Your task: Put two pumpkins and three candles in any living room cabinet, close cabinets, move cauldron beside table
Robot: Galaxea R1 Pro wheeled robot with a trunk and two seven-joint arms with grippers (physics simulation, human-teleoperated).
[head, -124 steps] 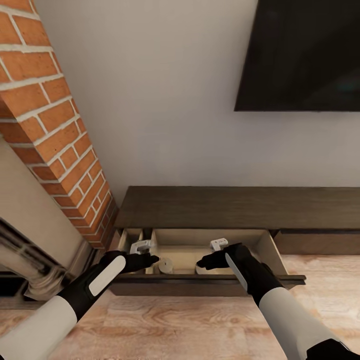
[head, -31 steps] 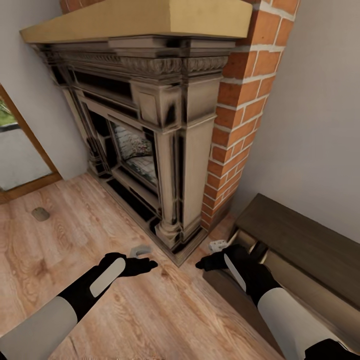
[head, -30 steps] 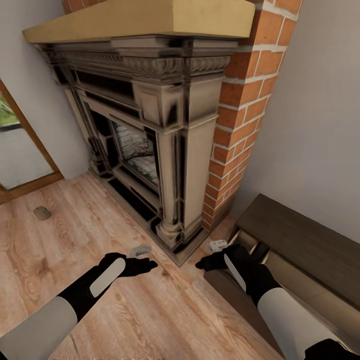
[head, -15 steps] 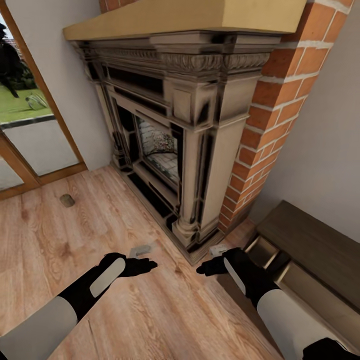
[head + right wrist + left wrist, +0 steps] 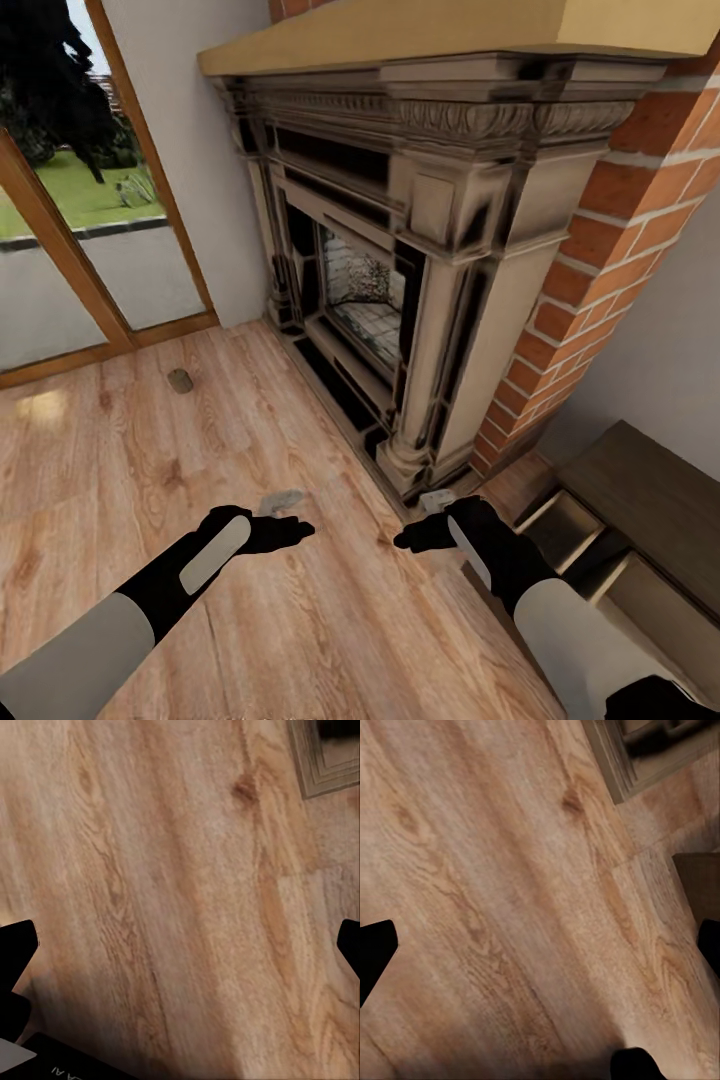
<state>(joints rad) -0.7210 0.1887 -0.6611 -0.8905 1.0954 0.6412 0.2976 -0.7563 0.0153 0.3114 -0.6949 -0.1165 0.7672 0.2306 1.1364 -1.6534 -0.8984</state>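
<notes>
The dark-brown cabinet (image 5: 650, 480) sits low at the right edge of the head view, with two of its drawers (image 5: 566, 522) pulled out and showing tan insides. I see nothing inside them from here. A small stubby grey-beige thing (image 5: 180, 380) lies on the floor near the glass door; it is too small to tell whether it is a candle. Pumpkins and cauldron are out of view. My left gripper (image 5: 285, 515) (image 5: 540, 949) and right gripper (image 5: 425, 515) (image 5: 184, 945) hang open and empty over bare wood floor.
An ornate fireplace surround (image 5: 430, 260) with a tan mantel and a brick chimney (image 5: 610, 270) stands straight ahead. A wood-framed glass door (image 5: 70, 250) is at the left. Plank floor (image 5: 150, 470) stretches between the door and me.
The whole view has swung left, from the open cabinet drawer to the fireplace and glass door. Both arms hold the same pose, grippers open.
</notes>
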